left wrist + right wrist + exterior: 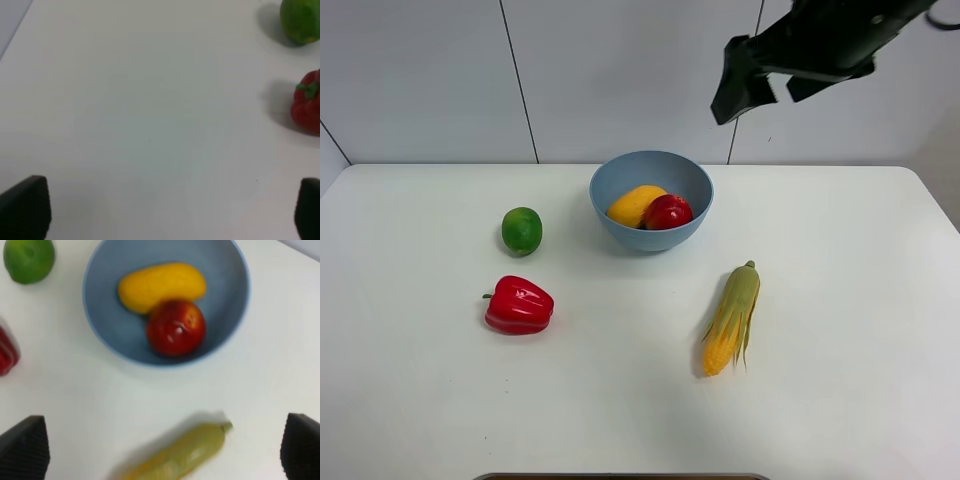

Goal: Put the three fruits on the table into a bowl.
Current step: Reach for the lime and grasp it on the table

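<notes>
Mango and glossy red apple in blue bowl; left fingers, right fingers apart

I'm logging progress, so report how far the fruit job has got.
Done: the mango and the apple lie in the bowl. In hand: nothing; the right tool and the left tool are both open and empty. Left: the lime sits on the table, beside the pepper, to be picked up and dropped in.

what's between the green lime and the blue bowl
Nothing: bare white tabletop separates the green lime from the light blue plastic bowl, in the exterior high view.
</notes>
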### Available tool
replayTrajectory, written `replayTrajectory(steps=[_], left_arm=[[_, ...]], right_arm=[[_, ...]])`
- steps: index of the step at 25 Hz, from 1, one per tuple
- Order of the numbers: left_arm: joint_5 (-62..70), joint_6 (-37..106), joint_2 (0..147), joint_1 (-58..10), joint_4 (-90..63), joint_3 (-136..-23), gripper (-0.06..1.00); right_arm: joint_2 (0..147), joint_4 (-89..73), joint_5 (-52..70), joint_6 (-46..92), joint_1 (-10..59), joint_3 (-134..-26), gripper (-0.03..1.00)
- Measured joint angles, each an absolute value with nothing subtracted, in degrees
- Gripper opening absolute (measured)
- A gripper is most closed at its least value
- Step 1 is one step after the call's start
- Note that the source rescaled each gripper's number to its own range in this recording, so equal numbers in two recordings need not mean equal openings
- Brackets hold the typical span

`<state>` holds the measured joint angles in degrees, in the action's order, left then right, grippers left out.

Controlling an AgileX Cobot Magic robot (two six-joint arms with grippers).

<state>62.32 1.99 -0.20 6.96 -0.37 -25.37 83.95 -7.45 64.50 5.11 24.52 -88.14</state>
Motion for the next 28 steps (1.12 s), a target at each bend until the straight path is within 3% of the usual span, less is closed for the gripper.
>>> replayTrajectory(steps=[8,14,17,24,28], left_arm=[[62.32,1.99,-0.20,6.96,-0.37,-25.37,1.00],[62.32,1.99,-0.20,6.96,-0.37,-25.37,1.00],[62.32,1.99,-0.20,6.96,-0.37,-25.37,1.00],[62.32,1.99,-0.20,6.96,-0.37,-25.37,1.00],[62.32,1.99,-0.20,6.96,-0.37,-25.37,1.00]], right_arm=[[69.84,6.27,69.23,-2.66,24.52,-86.80,1.00],[52.96,9.73,69.23,-4.50,23.54,-76.20,1.00],[46.62,9.79,69.23,-4.64,20.52,-69.76,1.00],[20.37,10.08,61.71,-4.69,4.49,-45.38,1.00],[8.20,7.91,58.87,-4.69,0.40,-35.34,1.00]])
